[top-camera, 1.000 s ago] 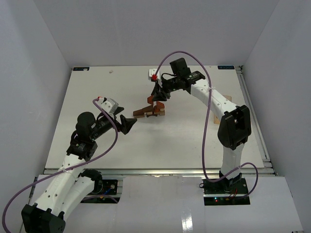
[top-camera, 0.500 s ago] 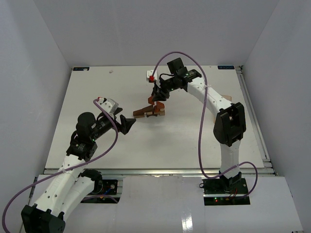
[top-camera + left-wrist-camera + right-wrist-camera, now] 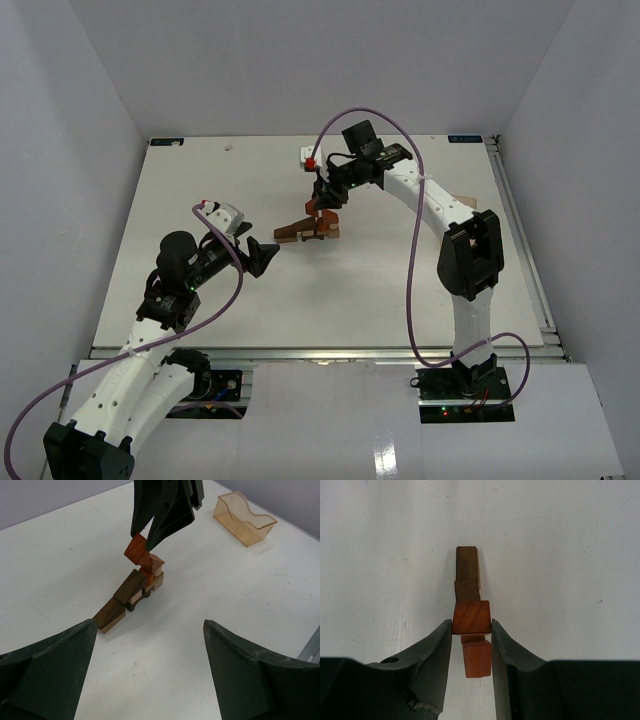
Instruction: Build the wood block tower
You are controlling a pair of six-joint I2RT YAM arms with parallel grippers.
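The wood block tower (image 3: pixel 308 228) is a low cluster of tan, reddish-brown and dark brown blocks mid-table; it also shows in the left wrist view (image 3: pixel 135 592). My right gripper (image 3: pixel 324 198) is shut on a reddish-brown cube (image 3: pixel 471 617) and holds it just above another reddish-brown block (image 3: pixel 476 658) at the cluster's top. The cube shows tilted in the left wrist view (image 3: pixel 136 550). Dark brown blocks (image 3: pixel 467 572) lie to the left of it. My left gripper (image 3: pixel 268 254) is open and empty, over the table to the left of the cluster.
A clear amber plastic tray (image 3: pixel 243 518) lies on the table to the right of the blocks. The small white object with a red part (image 3: pixel 311 155) is my right wrist camera. The white table's right rail (image 3: pixel 520 230) runs along the side.
My right gripper has shifted slightly left with the cube, staying over the cluster. The left arm has not moved.
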